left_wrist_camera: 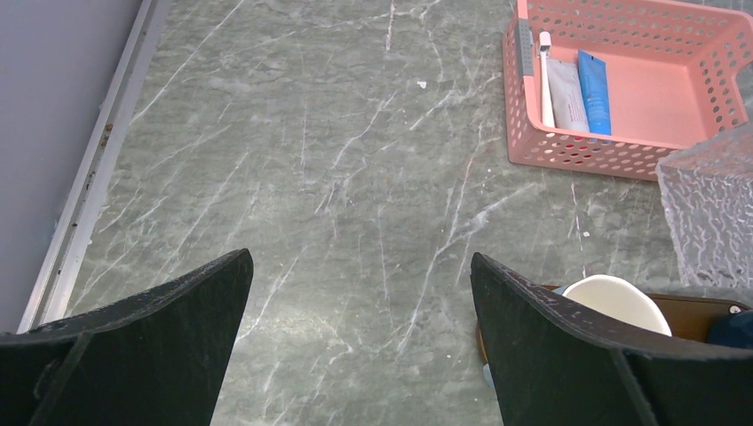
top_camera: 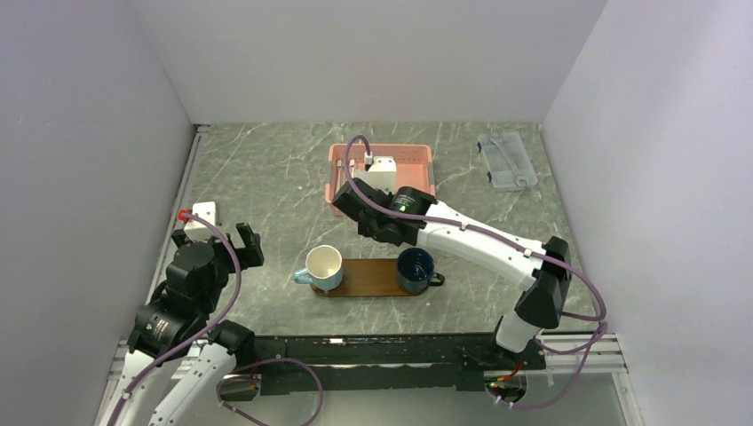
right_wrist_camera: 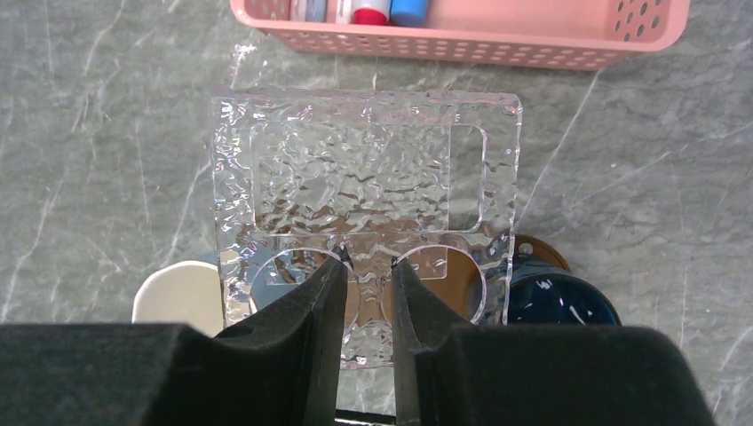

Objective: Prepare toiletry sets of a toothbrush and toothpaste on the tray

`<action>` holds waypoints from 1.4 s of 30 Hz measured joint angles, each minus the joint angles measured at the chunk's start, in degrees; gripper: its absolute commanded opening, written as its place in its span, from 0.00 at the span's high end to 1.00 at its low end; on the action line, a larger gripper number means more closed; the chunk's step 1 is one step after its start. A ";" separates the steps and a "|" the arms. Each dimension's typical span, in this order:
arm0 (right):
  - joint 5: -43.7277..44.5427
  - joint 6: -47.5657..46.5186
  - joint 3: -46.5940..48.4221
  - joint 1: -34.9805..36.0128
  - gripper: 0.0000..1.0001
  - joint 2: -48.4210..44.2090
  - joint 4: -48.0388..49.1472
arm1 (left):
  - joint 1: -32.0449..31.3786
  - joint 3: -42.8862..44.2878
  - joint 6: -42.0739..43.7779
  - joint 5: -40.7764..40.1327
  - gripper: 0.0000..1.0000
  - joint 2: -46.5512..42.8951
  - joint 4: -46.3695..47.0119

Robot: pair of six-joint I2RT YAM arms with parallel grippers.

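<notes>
My right gripper [right_wrist_camera: 368, 262] is shut on a clear, rippled plastic holder [right_wrist_camera: 364, 177], pinching the strip between its two round holes. It hangs above the dark wooden tray [top_camera: 373, 277], which shows through the plastic, between a white mug [top_camera: 324, 266] and a dark blue mug [top_camera: 416, 269]. In the pink basket [left_wrist_camera: 533, 146] lie a white toothbrush [left_wrist_camera: 544, 80], a white tube [left_wrist_camera: 566, 93] and the blue toothpaste [left_wrist_camera: 594, 91]. My left gripper [left_wrist_camera: 360, 257] stands open over bare table at the left, holding nothing.
A clear plastic box [top_camera: 506, 160] sits at the back right. The right arm [top_camera: 479, 244] reaches across the tray toward the basket. A metal rail [left_wrist_camera: 89, 186] runs along the left wall. White walls close in the table on three sides.
</notes>
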 measured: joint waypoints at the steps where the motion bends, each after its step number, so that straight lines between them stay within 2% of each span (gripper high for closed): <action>1: -0.02 0.09 -0.13 0.28 1.00 0.20 -0.07 | 0.00 0.00 0.00 0.00 0.01 0.04 0.00; 21: 1.16 4.57 -1.18 3.34 1.00 4.13 -3.72 | 0.00 0.00 0.00 0.00 0.01 0.09 -0.02; 42: 1.27 7.82 -5.86 5.27 1.00 4.24 -4.37 | 0.00 0.00 0.00 0.02 0.01 0.09 -0.02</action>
